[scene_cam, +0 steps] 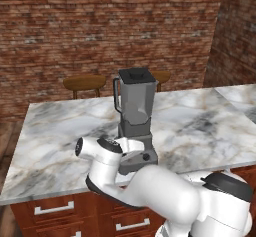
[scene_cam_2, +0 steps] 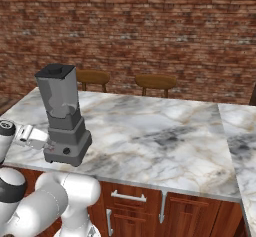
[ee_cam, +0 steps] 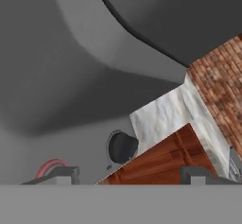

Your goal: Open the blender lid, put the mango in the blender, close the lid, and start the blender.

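Note:
The grey blender (scene_cam: pixel 135 106) stands on the marble counter (scene_cam: pixel 200 126), near its front edge. The black blender lid (scene_cam: pixel 135 75) sits on the jar's rim, also seen from the other side (scene_cam_2: pixel 55 71). My gripper (ee_cam: pixel 127 176) is low, pressed up close to the front of the blender's boxy base (scene_cam_2: pixel 67 143), with its jaws open. In the hand view the black knob (ee_cam: pixel 122 147) lies between the two tips and the red button (ee_cam: pixel 51 167) sits just behind the left fingertip (ee_cam: pixel 57 175). The mango is out of view.
Two round wooden stools (scene_cam_2: pixel 155 82) stand behind the counter, against a brick wall. Wooden drawers with metal handles (scene_cam_2: pixel 129 197) run under the counter's front edge. My own white arm crowds the space in front of the blender base.

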